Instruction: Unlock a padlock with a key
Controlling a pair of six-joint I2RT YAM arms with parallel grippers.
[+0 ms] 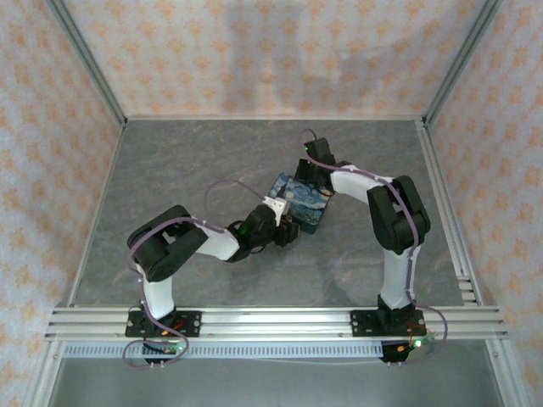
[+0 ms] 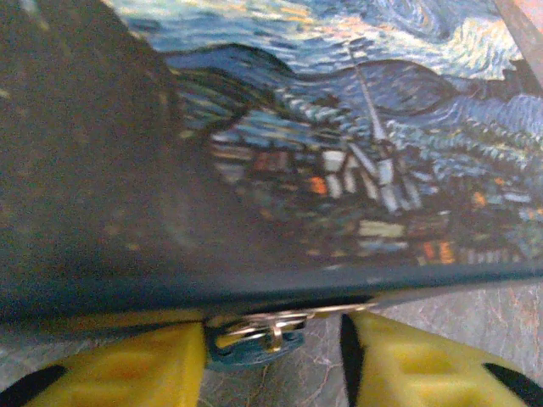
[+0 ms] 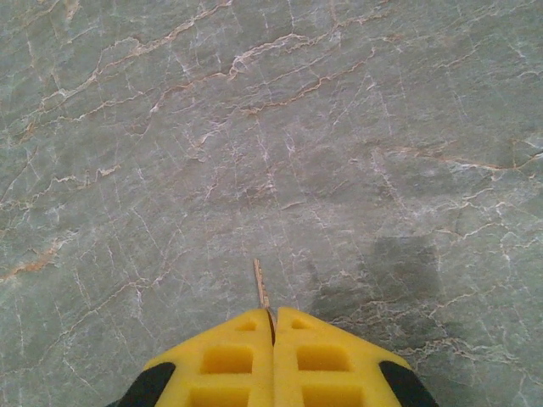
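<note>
The box (image 1: 302, 202), a dark-blue block printed with a swirling blue-and-yellow night sky, lies flat on the grey veined counter (image 1: 187, 161) about the middle of the enclosure, turned at a slant. Both arms reach in to it from the near edge.

The left gripper (image 1: 290, 231) sits at the block's near left edge. In the left wrist view the box (image 2: 339, 170) is very close, its painted village and sky across most of the picture and its dark near edge running just above the two yellow fingers (image 2: 110, 365). The fingers stand apart, one on each side of a gap. In that gap (image 2: 271, 335), tucked under the block's edge, is the padlock, a small pale metal piece (image 2: 259, 326) on a teal part. The fingers do not clamp the sides of the block.

The right gripper (image 1: 310, 173) is at the far right side of the box, pointing down at the counter. In the right wrist view its yellow fingers (image 3: 221, 360) are pressed together, and the key (image 3: 260, 290), a thin pale sliver, is pinched at the seam (image 3: 273, 315) and sticks out beyond the tips over bare counter (image 3: 170, 127). A soft shadow lies on the counter to its right.
</note>
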